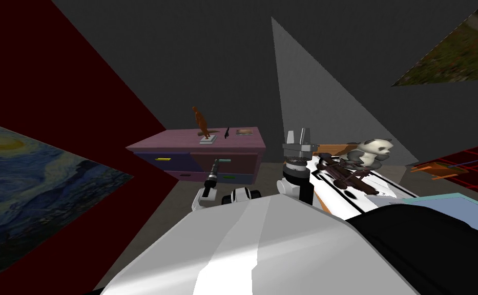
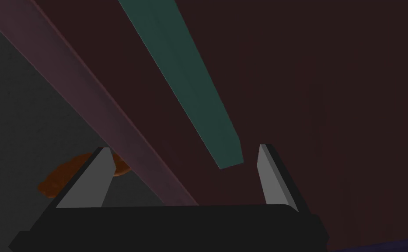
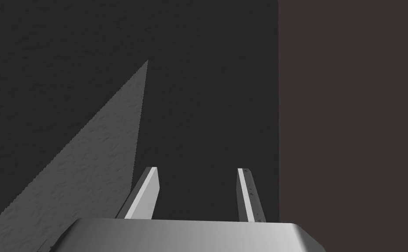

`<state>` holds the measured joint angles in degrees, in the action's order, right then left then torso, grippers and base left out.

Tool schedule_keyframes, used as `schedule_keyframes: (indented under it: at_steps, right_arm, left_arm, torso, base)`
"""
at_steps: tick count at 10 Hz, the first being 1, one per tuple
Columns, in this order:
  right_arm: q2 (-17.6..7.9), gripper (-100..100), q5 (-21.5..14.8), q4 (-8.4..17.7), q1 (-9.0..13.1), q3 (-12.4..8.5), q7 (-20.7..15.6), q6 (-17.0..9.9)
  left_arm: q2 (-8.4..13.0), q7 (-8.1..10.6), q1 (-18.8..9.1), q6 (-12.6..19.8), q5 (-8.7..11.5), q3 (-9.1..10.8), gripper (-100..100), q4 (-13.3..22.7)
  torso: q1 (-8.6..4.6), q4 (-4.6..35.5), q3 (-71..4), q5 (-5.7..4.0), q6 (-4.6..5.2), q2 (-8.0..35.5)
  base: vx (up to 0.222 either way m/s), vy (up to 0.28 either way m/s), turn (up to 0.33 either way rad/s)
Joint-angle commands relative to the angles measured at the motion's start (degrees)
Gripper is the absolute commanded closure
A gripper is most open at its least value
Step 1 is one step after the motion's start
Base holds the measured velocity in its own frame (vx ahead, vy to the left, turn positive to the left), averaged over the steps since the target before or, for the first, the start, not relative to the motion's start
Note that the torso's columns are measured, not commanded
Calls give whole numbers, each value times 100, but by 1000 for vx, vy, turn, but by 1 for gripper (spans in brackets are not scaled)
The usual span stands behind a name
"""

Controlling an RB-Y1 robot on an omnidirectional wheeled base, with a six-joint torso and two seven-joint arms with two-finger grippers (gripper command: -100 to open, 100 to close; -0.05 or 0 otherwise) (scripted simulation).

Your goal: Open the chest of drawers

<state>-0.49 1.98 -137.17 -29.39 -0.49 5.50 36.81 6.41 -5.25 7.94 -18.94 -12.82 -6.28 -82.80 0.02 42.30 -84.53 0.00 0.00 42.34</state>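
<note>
The chest of drawers (image 1: 202, 138) has a pink top and dark maroon and purple drawer fronts with small coloured handles. My left gripper (image 1: 217, 162) is stretched out to the upper right drawer and is right at its teal handle (image 1: 225, 160). In the left wrist view the left gripper (image 2: 184, 147) is open, and the end of the teal handle bar (image 2: 185, 78) reaches down between the fingers without touching either. The maroon drawer front (image 2: 329, 109) is close behind it. My right gripper (image 1: 296, 137) is raised beside the chest, open and empty (image 3: 198, 169).
A brown animal figure (image 1: 201, 123) and small flat items stand on the chest top. A toy panda (image 1: 373, 151) lies on white furniture to the right. A dark red wall with a blue painting (image 1: 22, 179) runs along the left. Red grid shelving (image 1: 468, 164) is far right.
</note>
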Motion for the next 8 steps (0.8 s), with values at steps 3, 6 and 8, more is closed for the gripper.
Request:
schedule_keyframes:
  at_steps: [3,6,8]
  right_arm:
    - [0,0,0,0,0,0,0,0]
    - [0,0,0,0,2,0,0,0]
    - [0,0,0,1,3,0,0,-1]
  left_arm:
    - [54,-25,-89,56,-33,-42,-100,259]
    - [89,8,-19,112,-42,-90,100,127]
    - [117,34,38,158,-49,-130,100,22]
  torso:
    - [-1,0,0,-1,-1,1]
    - [0,5,14,0,0,25]
    - [8,8,18,2,1,27]
  base:
    - [27,-6,-18]
    - [-96,13,16]
    - [-208,48,18]
